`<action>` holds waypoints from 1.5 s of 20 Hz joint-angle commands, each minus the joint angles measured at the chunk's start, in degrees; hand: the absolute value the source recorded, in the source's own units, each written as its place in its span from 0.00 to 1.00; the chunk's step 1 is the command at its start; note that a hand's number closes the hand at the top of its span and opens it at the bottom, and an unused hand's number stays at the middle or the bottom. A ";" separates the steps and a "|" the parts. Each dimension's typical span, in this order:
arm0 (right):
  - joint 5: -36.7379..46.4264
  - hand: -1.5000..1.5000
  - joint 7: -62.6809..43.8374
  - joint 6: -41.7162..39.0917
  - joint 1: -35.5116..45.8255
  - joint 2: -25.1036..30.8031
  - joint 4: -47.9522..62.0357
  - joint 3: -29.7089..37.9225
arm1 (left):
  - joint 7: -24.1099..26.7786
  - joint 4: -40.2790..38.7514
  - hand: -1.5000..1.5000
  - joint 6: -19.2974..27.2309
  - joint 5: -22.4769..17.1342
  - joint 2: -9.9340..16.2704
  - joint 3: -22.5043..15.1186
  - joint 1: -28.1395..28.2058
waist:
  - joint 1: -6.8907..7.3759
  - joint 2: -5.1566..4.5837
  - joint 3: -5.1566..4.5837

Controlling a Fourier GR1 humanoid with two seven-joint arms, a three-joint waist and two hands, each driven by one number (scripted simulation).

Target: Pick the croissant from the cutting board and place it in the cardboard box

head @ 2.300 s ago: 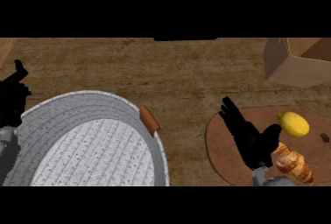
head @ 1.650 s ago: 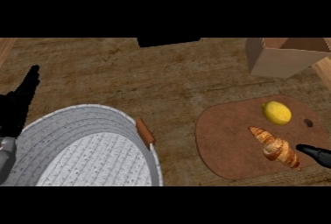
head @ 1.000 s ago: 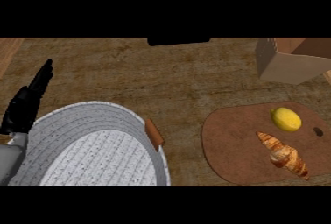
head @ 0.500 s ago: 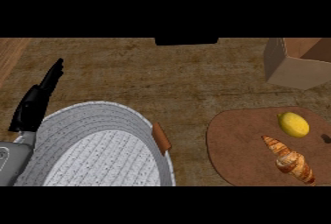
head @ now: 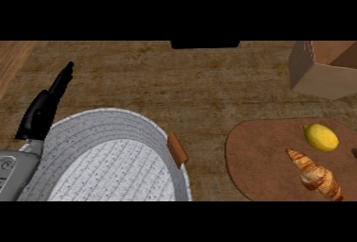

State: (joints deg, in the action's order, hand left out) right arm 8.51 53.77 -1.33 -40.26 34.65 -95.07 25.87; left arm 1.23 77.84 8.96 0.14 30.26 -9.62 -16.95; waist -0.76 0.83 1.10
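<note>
Right hand gone; croissant (head: pixel 315 176) near board's (head: pixel 265 160) edge.

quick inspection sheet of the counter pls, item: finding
surface: brown wooden counter
job's things: croissant lies on the cutting board, lower right; cardboard box open at top right, apart from the board
clutter: lemon on the board just above the croissant; grey woven basket with brown handle at lower left
robot hands: left robot hand open, fingers up, resting at left edge; right not in view
cables: nothing seen
surroundings: dark object at top edge, unclear
</note>
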 commanded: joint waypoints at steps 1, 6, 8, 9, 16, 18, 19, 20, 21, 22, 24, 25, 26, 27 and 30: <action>3.39 0.00 -3.96 0.54 0.14 -0.50 -1.27 -2.04 | 0.63 -1.99 0.50 -0.78 -1.01 -4.79 -3.27 7.13 | 1.13 -1.02 -1.19; 8.03 0.00 -7.19 2.25 0.74 -4.10 -5.09 -7.66 | 0.93 -3.30 0.50 -0.40 -0.78 -5.84 -3.55 6.49 | 1.02 -1.08 -1.19; 7.81 0.00 -7.69 2.15 2.50 -3.58 -3.44 -6.67 | 1.84 -4.55 0.50 -0.93 -0.98 -5.15 -2.65 6.21 | 0.97 -1.07 -1.15; 8.43 0.00 -8.64 2.71 4.71 -3.41 -2.64 -6.81 | -0.78 -3.80 0.50 1.25 0.87 -6.86 -4.14 4.27 | 0.97 -1.07 -1.10; 10.30 0.00 -8.45 6.48 7.44 -6.05 -4.04 -6.45 | -0.25 -3.10 0.50 0.22 0.04 -6.84 -4.03 6.40 | 1.04 -0.90 -1.12; 13.03 0.00 -10.36 7.07 7.27 -6.72 -4.43 -8.13 | -1.49 -2.27 0.50 -1.20 -1.31 -5.48 -2.44 4.93 | 1.08 -0.89 -1.12; 14.26 0.00 -10.27 7.25 7.39 -6.85 -4.68 -9.28 | 0.21 -4.71 0.50 -0.85 -0.46 -6.61 -3.36 5.15 | 0.74 -1.11 -1.17; 14.19 0.00 -10.79 6.28 7.67 -6.01 -4.03 -8.99 | 1.07 -6.37 0.50 -1.58 -0.58 -5.97 -2.72 4.23 | 0.49 -1.23 -1.18; 16.09 0.00 -11.96 6.93 9.90 -6.18 -2.21 -10.30 | -0.94 -1.93 0.50 -0.94 -0.37 -6.36 -3.87 5.49 | 1.78 -0.99 -1.09; 15.17 0.00 -13.23 5.52 8.88 -5.87 -4.46 -10.09 | 1.13 -3.98 0.50 0.54 0.74 -7.54 -4.03 6.10 | 1.11 -1.10 -1.19; 17.16 0.00 -14.23 7.14 12.35 -6.72 -1.74 -10.98 | -2.20 -1.62 0.50 -0.29 0.09 -6.57 -3.61 4.98 | 1.73 -0.96 -1.08; 16.57 0.00 -13.42 5.86 9.45 -6.28 -3.80 -10.63 | 0.15 -2.12 0.50 -1.60 -0.66 -4.96 -2.64 7.49 | 1.41 -0.85 -1.16; 17.21 0.00 -15.66 5.46 10.94 -6.77 -5.18 -12.04 | -0.57 -3.64 0.50 -0.39 0.28 -7.12 -3.46 4.43 | 0.87 -1.05 -1.18; 19.19 0.00 -16.25 7.01 11.34 -7.34 -3.70 -12.15 | -1.36 -1.18 0.50 -2.20 -0.94 -4.86 -2.44 5.64 | 1.49 -0.87 -1.12; 20.51 0.00 -17.20 7.97 13.32 -8.71 -1.94 -13.15 | 0.08 -0.99 0.50 -1.11 -0.06 -5.54 -2.88 7.53 | 1.81 -0.87 -1.11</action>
State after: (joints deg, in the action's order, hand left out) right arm 26.60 38.70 5.74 -28.78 27.13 -98.06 14.19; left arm 0.99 77.77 7.22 0.38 29.26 -9.41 -17.52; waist 0.38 0.83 1.31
